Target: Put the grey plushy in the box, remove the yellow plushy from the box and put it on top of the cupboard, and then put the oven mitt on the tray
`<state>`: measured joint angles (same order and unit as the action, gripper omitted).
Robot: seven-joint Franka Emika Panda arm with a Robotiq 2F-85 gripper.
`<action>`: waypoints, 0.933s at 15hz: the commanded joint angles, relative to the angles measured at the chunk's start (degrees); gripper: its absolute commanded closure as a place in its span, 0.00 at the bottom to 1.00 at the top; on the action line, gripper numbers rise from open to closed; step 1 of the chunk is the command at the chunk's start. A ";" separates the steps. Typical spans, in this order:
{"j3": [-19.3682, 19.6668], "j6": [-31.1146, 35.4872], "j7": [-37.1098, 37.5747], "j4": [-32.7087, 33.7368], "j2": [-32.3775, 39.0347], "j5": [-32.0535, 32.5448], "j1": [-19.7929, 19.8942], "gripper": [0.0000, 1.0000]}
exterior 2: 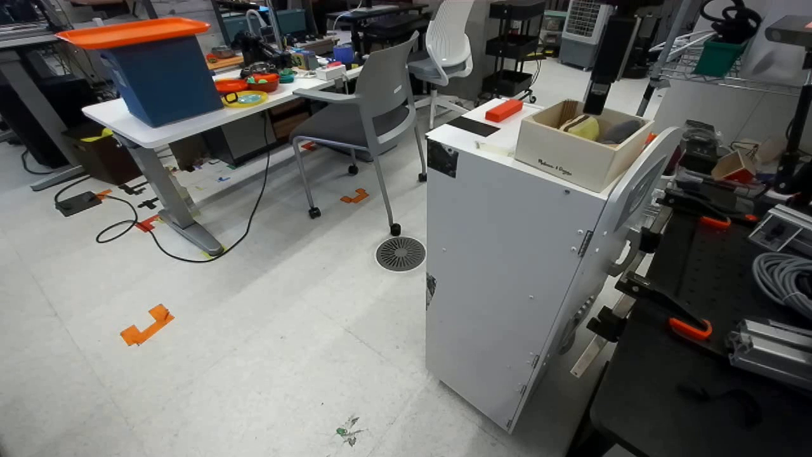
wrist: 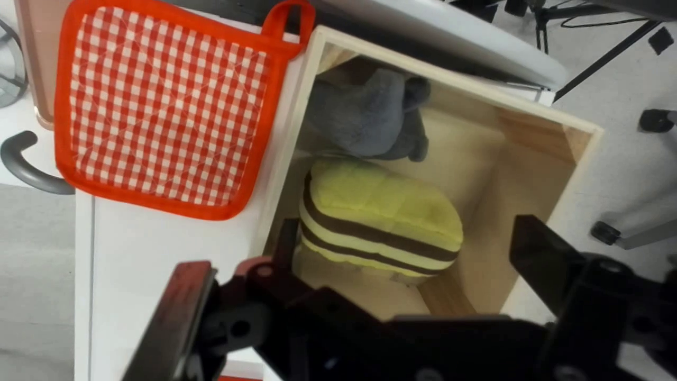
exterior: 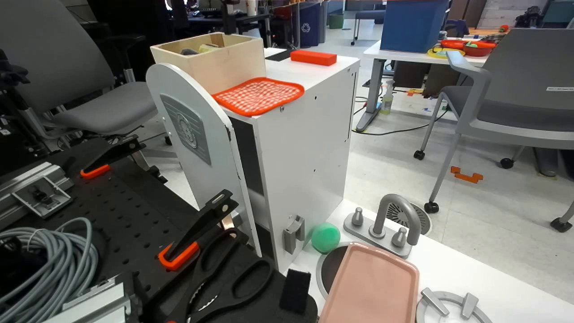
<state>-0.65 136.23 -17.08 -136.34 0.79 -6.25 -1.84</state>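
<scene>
The box (exterior: 237, 63) (exterior 2: 558, 158) (wrist: 455, 79) stands on top of the white cupboard (exterior: 305, 148) (exterior 2: 501, 273) (wrist: 158, 264). The grey plushy (exterior: 188, 52) (exterior 2: 620, 131) (wrist: 365, 111) and the yellow plushy (exterior: 208, 47) (exterior 2: 582, 128) (wrist: 381, 206) lie side by side in the box. My gripper (wrist: 407, 230) is open and empty above the box, its fingers on either side of the yellow plushy's striped end in the wrist view. The oven mitt (exterior: 264, 94) (wrist: 169, 106) lies flat beside the box. The pink tray (exterior: 372, 287) (wrist: 45, 53) lies lower, over the sink.
An orange-red block (exterior: 313, 57) (exterior 2: 504, 110) lies on the cupboard top behind the box. The cupboard's rounded door (exterior: 197, 134) rises above the top near the box. A faucet (exterior: 394, 215) and a green ball (exterior: 326, 237) are near the tray. Clamps (exterior: 197, 229) sit on the black table.
</scene>
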 commanded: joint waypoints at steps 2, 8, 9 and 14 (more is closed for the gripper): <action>-0.14 -0.78 -0.94 0.65 1.27 0.16 0.63 0.00; -0.31 -0.95 -1.08 0.63 1.70 0.23 0.61 0.00; -0.30 -0.94 -1.05 0.61 1.78 0.34 0.61 0.00; -0.35 -0.99 -1.34 0.59 2.00 0.54 0.59 0.03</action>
<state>-0.68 136.16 -17.55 -136.36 2.39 -6.20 -1.67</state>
